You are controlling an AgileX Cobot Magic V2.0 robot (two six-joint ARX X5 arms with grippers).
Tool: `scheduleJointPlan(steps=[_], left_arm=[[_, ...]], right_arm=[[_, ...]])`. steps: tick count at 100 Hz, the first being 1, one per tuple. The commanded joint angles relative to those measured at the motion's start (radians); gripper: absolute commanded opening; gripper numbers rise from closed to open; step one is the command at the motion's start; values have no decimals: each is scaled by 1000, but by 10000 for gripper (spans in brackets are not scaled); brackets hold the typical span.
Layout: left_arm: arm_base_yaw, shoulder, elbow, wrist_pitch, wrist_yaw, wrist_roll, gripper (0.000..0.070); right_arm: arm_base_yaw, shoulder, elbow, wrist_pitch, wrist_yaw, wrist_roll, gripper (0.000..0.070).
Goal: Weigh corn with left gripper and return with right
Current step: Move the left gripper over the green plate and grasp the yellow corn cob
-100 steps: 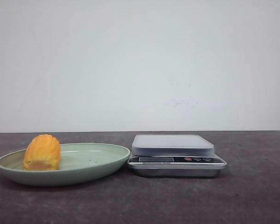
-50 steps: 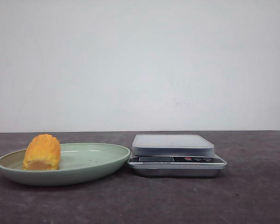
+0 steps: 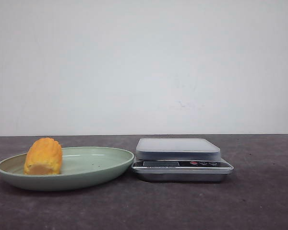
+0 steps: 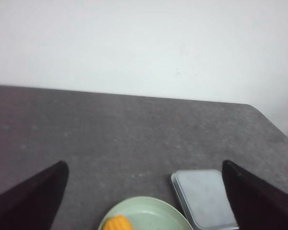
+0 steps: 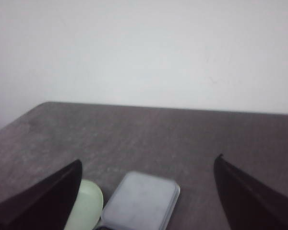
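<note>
The corn (image 3: 43, 156), a stubby yellow-orange cob piece, lies on the left side of a pale green plate (image 3: 98, 167). A silver kitchen scale (image 3: 180, 158) with a grey weighing platform stands just right of the plate. Neither gripper shows in the front view. In the left wrist view, my left gripper (image 4: 145, 168) is open and empty, held high above the table; the corn (image 4: 117, 224), the plate (image 4: 153, 213) and the scale (image 4: 204, 196) show between its dark fingers. My right gripper (image 5: 149, 165) is open and empty, high above the scale (image 5: 141, 201) and the plate's edge (image 5: 86, 206).
The dark grey table (image 3: 259, 201) runs back to a plain white wall (image 3: 144, 67). The scale's display and buttons (image 3: 201, 163) face the front.
</note>
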Motion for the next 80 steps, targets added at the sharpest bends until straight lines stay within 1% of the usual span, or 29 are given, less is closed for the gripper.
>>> scheduleJointPlan(steps=[1,12,18,24,31,39,49,56,67,80], left_arm=[[-7,35,16,-5,2,-16,646],[-14,107,16,-48,2,-18,646],[-16,160,16,-76,2,-37,646],[-18,220,16,-101,2,-63,646],[-31,301,16,-130,2,-85,643],[-58,401,16,-170,2,-89,640],[-100,535,16,-200,6,-117,638],[-139,628,16,-204,20,-135,637],[-211,753,16,-191,26,-134,637],[-276,880,16,-134,23,-151,637]], right_arm=[[9,5,4,-5,10,-4,566],[24,5,-24,-5,29,-8,581],[31,5,-42,-6,66,-9,597],[34,5,-63,-8,83,-16,597],[36,5,-87,-13,84,-31,597],[37,5,-122,-16,84,-30,596],[41,5,-163,-30,84,-30,596],[47,5,-188,-37,84,-30,596],[57,4,-214,-63,84,-31,596],[70,4,-215,-80,84,-30,596]])
